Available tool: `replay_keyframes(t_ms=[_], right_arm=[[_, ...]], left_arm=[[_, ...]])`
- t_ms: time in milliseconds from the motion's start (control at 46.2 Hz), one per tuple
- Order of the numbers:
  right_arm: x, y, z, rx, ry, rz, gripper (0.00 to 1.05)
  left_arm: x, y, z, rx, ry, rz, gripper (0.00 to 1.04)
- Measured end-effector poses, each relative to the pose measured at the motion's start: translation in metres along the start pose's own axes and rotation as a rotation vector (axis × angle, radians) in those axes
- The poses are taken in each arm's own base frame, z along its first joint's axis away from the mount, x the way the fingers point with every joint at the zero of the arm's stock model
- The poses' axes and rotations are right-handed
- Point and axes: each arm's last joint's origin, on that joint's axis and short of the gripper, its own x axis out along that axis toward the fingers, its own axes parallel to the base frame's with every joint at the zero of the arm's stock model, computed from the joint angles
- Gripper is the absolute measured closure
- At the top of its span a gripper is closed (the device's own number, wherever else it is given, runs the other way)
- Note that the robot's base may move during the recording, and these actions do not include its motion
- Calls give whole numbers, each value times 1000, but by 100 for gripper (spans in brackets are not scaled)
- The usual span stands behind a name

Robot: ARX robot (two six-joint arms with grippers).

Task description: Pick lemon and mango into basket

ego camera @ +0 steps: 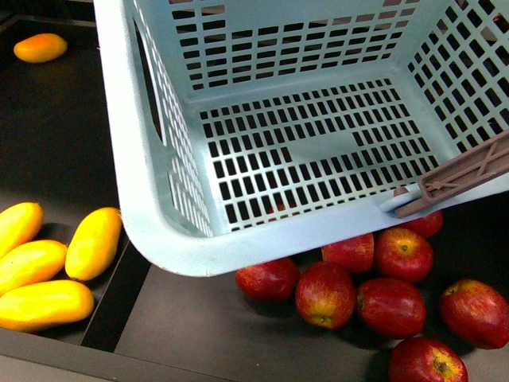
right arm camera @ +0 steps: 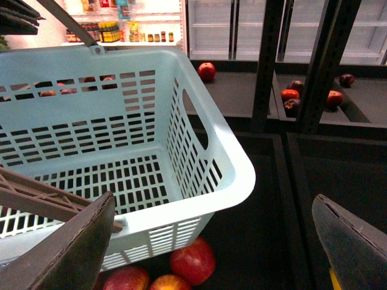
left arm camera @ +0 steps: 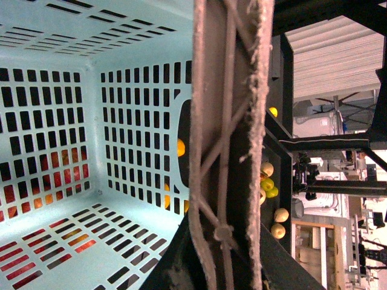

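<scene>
A pale blue slotted plastic basket [ego camera: 159, 239] fills most of the front view, tilted and empty. Its near corner hangs over a heap of red apples [ego camera: 324, 294] on a dark shelf, and whether it touches them cannot be told. It seems to tilt because it is carried by a single brown ribbed plastic handle [ego camera: 469, 171], which leaves the open top facing the robot, ready for fruit. In the left wrist view that handle runs straight through the middle of the picture, very close to the camera. The left gripper [left arm camera: 225, 275] appears clamped on it, with dark shapes pressed against either side. The right gripper [right arm camera: 211, 235] is free: its two dark fingers [right arm camera: 78, 248] stand wide apart with nothing between them, poised near the basket's corner. All the task's fruit is outside the basket. The lemon [ego camera: 40, 48], a short plump yellow-orange oval, lies alone at the far left, well apart from the basket. Four long yellow fruits lie bunched at the near left, across a dark divider [ego camera: 119, 294] from the apples. The mango [ego camera: 94, 243] nearest the basket lies just beside its corner. Picking looks not yet begun, and only the right arm is free to fetch.
</scene>
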Motion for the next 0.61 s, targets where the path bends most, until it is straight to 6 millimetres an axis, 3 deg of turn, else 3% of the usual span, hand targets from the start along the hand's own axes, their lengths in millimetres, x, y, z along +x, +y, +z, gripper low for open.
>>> replay_keyframes(t_ms=[65,130,195,281,411,606], right_arm=[[1,0,-1,27,36,-26,9],[2,-1,0,159,348,-280,9],[3,-5,-4,245,485,-468,9],[6,-14,0,394,437,-546,9],[14,-32,11,482,342,-607,9],[37,-85,5,496,318,-781,9]], left_arm=[[0,0,0,2,0,0,98],[0,0,0,0,7,-4,98],[0,-1,0,-1,9,-7,98],[0,-1,-1,-2,15,-10,98],[0,-1,-1,0,10,-7,98],[0,0,0,1,7,-4,98]])
